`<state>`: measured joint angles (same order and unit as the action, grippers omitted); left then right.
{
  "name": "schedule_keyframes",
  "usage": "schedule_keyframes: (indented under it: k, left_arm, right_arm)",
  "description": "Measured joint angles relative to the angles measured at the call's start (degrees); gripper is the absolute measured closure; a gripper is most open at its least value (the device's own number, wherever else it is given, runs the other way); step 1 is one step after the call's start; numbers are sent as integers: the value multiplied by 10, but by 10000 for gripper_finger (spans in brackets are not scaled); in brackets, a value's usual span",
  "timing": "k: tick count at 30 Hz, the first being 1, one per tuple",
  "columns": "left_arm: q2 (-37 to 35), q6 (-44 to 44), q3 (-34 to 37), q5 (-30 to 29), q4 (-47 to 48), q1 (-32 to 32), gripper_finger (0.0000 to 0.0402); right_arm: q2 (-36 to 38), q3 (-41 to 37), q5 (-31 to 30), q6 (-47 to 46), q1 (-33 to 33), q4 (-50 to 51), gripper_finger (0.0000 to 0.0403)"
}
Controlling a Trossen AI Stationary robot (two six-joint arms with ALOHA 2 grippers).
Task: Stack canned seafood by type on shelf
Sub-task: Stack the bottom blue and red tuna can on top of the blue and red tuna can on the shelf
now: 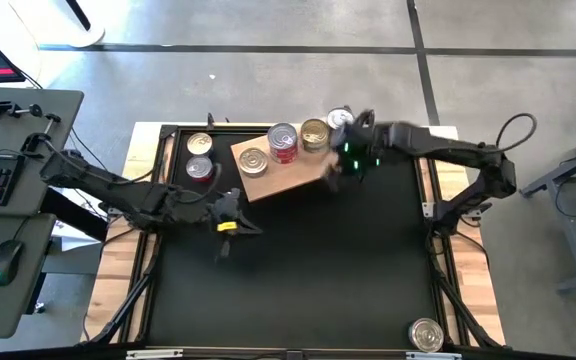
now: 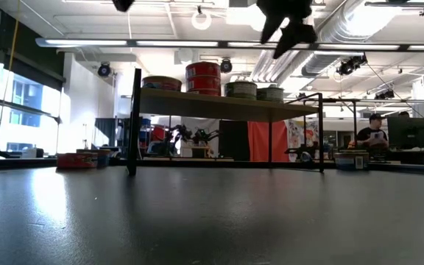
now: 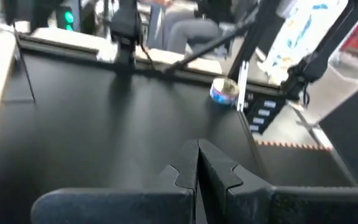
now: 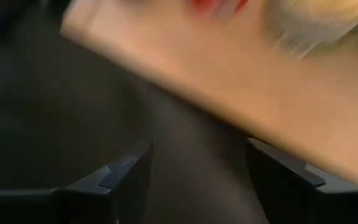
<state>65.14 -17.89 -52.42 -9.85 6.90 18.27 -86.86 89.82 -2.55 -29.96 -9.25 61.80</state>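
The shelf (image 1: 286, 172), a light-brown board, stands slantwise at the table's far middle. In the low view it rests raised on thin dark posts (image 2: 133, 121). Several tins of canned seafood stand in a row on it: a gold-lidded one (image 1: 253, 160), a red one (image 1: 282, 142), a gold one (image 1: 314, 133) and a silver one (image 1: 340, 120). My right gripper (image 1: 334, 170) hangs open above the shelf's near right end (image 4: 260, 81) with nothing between its fingers. My left gripper (image 1: 240, 228) is shut and empty above the bare mat, near the shelf's left end.
Two tins (image 1: 199, 145) (image 1: 200, 168) stand on the mat left of the shelf. One tin with a blue label (image 1: 426, 335) sits at the table's near right corner (image 3: 225, 91). Wide black mat (image 1: 298, 280) lies between it and the shelf.
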Motion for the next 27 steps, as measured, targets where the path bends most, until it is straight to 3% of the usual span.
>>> schedule_keyframes:
  k: [5, 8, 13, 16, 19, 27]
  left_arm:
    - [44, -4, 0, 40, 1, -17, 402]
    - [63, -4, 0, 62, -9, -25, 401]
    - [73, 6, 0, 112, -28, -38, 402]
    - [72, 15, 0, 114, -38, -44, 401]
    - [72, 16, 0, 113, -44, -50, 402]
    - [72, 16, 0, 112, -48, -59, 401]
  right_arm:
    - [1, -92, 63, -92, 122, 17, 210]
    - [1, -171, 132, -170, 206, 18, 272]
    - [1, -289, 294, -313, 361, 3, 389]
    - [1, -343, 383, -409, 445, -62, 382]
    - [1, -390, 432, -511, 506, -159, 386]
    - [1, -455, 438, -715, 585, -338, 401]
